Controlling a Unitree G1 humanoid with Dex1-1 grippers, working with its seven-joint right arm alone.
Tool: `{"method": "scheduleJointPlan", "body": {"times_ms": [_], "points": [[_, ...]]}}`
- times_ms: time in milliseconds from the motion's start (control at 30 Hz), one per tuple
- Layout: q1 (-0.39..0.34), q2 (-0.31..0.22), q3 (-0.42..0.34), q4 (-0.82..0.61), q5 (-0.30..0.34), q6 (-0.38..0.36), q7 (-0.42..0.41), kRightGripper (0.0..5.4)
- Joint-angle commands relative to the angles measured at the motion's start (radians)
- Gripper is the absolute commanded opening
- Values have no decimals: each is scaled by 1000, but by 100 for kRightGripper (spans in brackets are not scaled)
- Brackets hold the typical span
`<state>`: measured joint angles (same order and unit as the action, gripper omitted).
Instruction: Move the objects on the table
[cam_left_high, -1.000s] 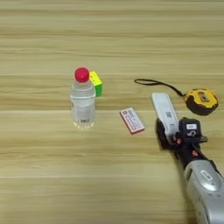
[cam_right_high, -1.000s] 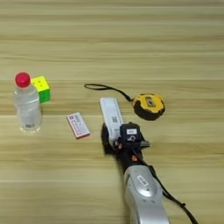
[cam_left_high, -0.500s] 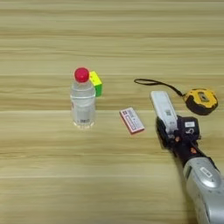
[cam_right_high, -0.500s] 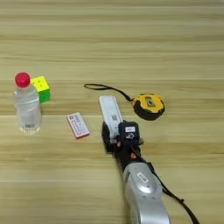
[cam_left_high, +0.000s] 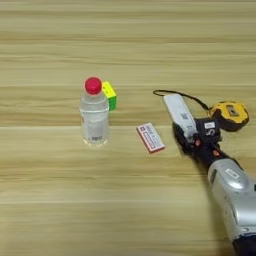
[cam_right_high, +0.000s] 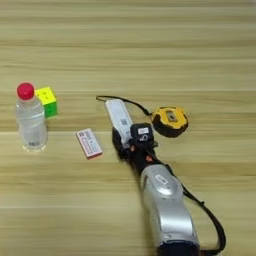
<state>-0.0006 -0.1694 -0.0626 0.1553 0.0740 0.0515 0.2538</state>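
Note:
The long white remote-like bar (cam_left_high: 178, 114) lies at centre right, pointing away from me. My right gripper (cam_left_high: 193, 138) has a black finger on each side of the bar's near end and is shut on it. Just right of the bar rests the yellow-black tape measure (cam_right_high: 170, 120), its black strap (cam_left_high: 174, 93) curling behind the bar's far end. The small flat red-and-white pack (cam_left_high: 150, 137) lies left of the gripper. Further left, the clear red-capped bottle (cam_left_high: 94, 115) stands upright with the multicoloured puzzle cube (cam_left_high: 109, 95) right behind it.
The light-tan wooden table (cam_left_high: 128, 40) fills both views. My silver forearm (cam_right_high: 164, 200) comes in from the bottom right, with a black cable (cam_right_high: 207, 215) looping along its right side.
The gripper has moved a little forward and left, and the white bar has shifted with it. Bottle, cube, pack and tape measure have stayed put.

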Motion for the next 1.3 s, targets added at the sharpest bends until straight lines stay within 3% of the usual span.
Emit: {"method": "scheduleJointPlan", "body": {"times_ms": [33, 833, 1300], "points": [[-101, -2, 23, 4, -13, -37, 6, 292], [-439, 45, 82, 395, -63, -132, 35, 292], [-517, 65, 101, 586, -87, -207, 40, 292]]}}
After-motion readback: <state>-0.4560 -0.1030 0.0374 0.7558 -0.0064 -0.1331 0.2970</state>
